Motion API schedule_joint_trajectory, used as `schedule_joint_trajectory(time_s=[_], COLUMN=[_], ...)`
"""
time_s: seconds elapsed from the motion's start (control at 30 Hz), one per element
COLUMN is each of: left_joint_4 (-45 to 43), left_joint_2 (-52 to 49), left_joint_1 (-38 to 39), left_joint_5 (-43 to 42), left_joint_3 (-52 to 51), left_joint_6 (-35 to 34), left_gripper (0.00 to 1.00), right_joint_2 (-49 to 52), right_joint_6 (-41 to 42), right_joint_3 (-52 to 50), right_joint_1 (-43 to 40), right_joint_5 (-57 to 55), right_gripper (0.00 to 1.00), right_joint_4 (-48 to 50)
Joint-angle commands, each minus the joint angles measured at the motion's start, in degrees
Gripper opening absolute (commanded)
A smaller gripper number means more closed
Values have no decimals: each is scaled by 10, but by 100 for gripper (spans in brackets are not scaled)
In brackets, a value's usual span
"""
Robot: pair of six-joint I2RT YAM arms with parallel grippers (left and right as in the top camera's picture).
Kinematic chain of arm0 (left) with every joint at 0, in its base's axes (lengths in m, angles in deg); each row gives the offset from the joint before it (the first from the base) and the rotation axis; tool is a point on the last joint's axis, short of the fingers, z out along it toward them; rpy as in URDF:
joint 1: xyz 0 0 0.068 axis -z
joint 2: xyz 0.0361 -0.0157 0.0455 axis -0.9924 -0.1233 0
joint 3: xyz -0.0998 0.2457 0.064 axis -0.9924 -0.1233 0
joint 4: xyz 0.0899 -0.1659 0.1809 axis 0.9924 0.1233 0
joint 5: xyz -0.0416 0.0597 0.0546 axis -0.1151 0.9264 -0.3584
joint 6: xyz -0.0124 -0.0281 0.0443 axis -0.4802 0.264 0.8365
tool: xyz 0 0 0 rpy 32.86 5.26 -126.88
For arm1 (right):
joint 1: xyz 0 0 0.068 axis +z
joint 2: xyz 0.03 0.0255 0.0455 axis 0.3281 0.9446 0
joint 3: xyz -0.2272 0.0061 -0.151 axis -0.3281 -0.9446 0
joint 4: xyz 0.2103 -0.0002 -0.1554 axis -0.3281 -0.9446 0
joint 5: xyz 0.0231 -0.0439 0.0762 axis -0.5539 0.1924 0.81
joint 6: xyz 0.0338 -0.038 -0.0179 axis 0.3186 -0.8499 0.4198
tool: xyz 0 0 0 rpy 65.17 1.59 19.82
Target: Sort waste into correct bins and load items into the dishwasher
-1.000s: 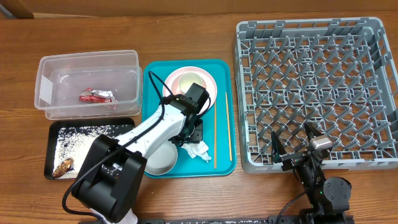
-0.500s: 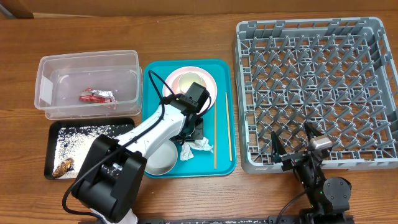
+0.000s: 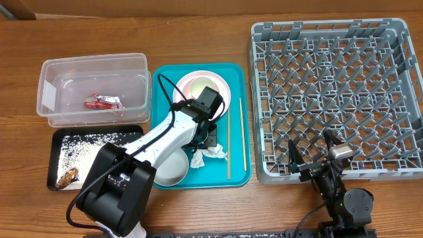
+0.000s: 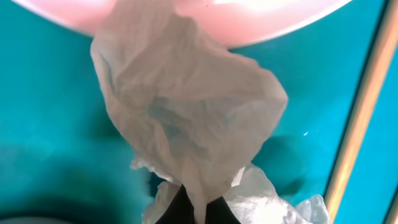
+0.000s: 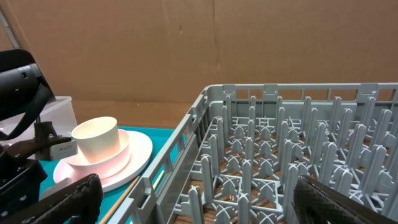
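Overhead view: a crumpled white tissue (image 3: 209,157) sits low on a flat teal tray (image 3: 165,73), just beside a white round bowl (image 3: 168,168) and directly under the left end effector (image 3: 206,140). Thin wooden chopsticks (image 3: 229,145) lie to its right. A pale pink round plate (image 3: 223,89) carrying a small white cup (image 3: 198,86) is behind it.

Further left on the wooden bench (image 3: 198,33) stands a clear plastic rectangular tub (image 3: 92,66) holding a red shiny snack wrapper (image 3: 102,102). In front of it, a shallow black rectangular tray (image 3: 53,158) is scattered with white grains. A large square grey plastic dish rack (image 3: 259,99) fills the right side and has nothing in it.

Left wrist view fills in what the arm hides from above. The tissue (image 4: 186,112) hangs in a loose fold from the bottom centre, where it appears clamped between closed fingers, still partly on the teal surface (image 4: 50,93).

Right wrist view shows the right end effector (image 5: 198,186) with fingers spread wide, idle at the rack's near edge (image 5: 211,112), and the cup (image 5: 96,137) from the side.

The step in hand looks like waste sorting. The next move likely calls for lifting the tissue clear of the bowl and carrying it left to the tub.
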Motion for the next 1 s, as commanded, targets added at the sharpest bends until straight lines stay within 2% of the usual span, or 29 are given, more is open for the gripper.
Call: schedule_joint_trajectory(time_s=[0.0,0.2,0.6,0.9,0.97], left_joint_4=[18,61,50,-53,-60], left_joint_2=[24,47,42,41,41], left_joint_1=[-8,-14,-13,0,0], left_joint_5=[7,8,12,12,12], left_joint_3=[32,79,77,-12,-21], left_joint_6=[16,29,41,33,33], left_gripper=[4,4,4,4,11], right_joint_2=[-5,-5,-5,-5,-5], right_joint_6=[-3,-3,-3,-3,-3], right_joint_3=[-6,-6,-6,-6,-6], right_joint_1=[3,3,3,3,3], right_joint_5=[-5,-5,-5,-5,-5], right_gripper=[100,100,100,100,100], right_joint_4=[3,3,3,3,3])
